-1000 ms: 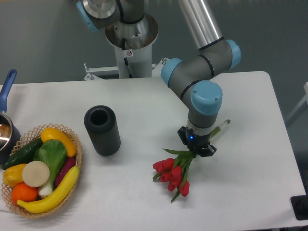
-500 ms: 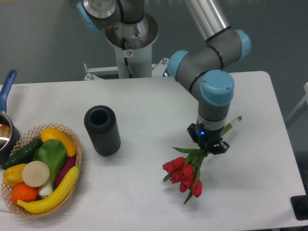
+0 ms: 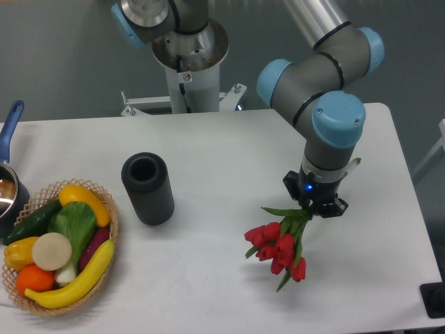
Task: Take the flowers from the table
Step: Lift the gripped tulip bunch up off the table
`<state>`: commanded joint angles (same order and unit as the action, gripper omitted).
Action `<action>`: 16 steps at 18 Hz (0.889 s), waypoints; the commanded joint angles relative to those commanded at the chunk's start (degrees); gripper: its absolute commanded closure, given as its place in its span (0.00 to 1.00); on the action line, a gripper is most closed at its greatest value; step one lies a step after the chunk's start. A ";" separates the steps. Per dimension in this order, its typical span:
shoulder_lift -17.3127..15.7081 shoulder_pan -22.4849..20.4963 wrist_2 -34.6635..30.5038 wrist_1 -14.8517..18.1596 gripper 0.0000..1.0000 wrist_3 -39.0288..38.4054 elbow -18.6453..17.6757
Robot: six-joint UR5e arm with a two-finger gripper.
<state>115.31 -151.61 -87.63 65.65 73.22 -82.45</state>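
Over the right half of the white bench (image 3: 208, 149), the robot's black hand (image 3: 316, 205) was clamped on the stems of the flowers (image 3: 280, 249), its blue indicator light glowing just above the grip. The red tulip buds hung down and to the left of the hand, fringed by green leaves, while the pale green stem ends stuck out up and to the right behind the wrist. Whether the buds touched the bench could not be told from this angle. The grey arm (image 3: 327, 62) with blue joint caps rose from the hand toward the top of the frame. Well to the left, a dark ribbed cylinder (image 3: 147, 188) stood upright and open-topped. At the far left edge sat a wicker basket (image 3: 111, 223) of fruit and vegetables, with a blue-handled pot (image 3: 10, 182) just behind it.
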 joint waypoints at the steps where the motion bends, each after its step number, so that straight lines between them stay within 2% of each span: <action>1: 0.09 -0.18 0.00 0.62 0.77 0.00 0.70; 5: 0.88 -0.09 -1.49 0.97 0.87 0.35 2.64; 7: 1.32 0.17 -3.51 1.06 0.88 0.52 3.17; 16: 1.32 0.35 -3.69 1.24 0.89 0.70 3.08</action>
